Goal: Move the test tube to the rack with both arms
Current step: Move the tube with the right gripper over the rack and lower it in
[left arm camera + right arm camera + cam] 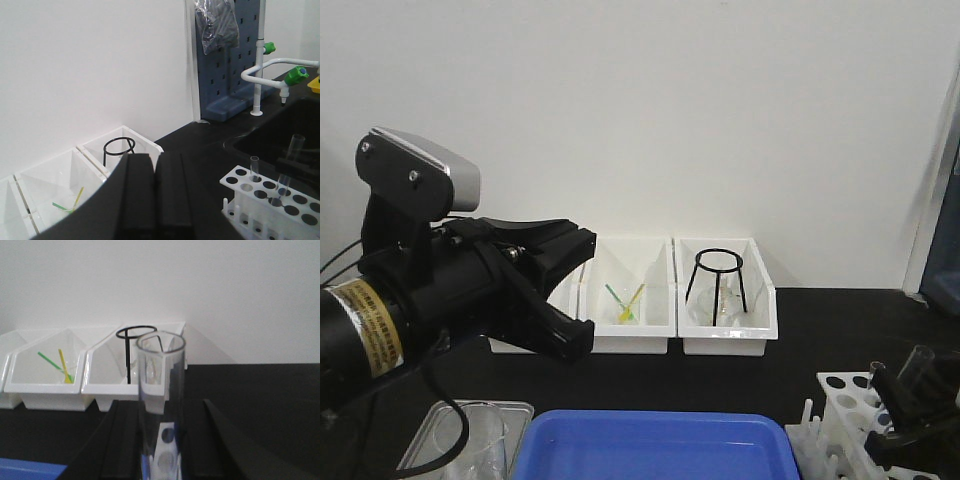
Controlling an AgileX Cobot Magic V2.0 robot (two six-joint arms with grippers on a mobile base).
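Observation:
At the bottom right of the front view, my right gripper point(912, 402) is shut on a clear test tube point(921, 364). It holds the tube tilted just above the white rack point(842, 408). In the right wrist view the test tube point(161, 385) stands upright between the black fingers point(125, 440), with rack holes point(166, 436) showing through the glass below. The left wrist view shows the rack point(267, 202) with another tube point(254, 169) standing in a hole, and the held tube point(295, 145) behind it. My left gripper point(156, 167) is shut on nothing, raised at the left point(572, 290), far from the rack.
Three white bins point(630, 335) line the back wall; one holds a black ring stand point(718, 280), another green and yellow sticks point(628, 302). A blue tray point(655, 450) and a clear beaker point(480, 440) sit in front. A sink basin point(280, 135), tap point(272, 70) and blue pegboard point(227, 65) lie beyond the rack.

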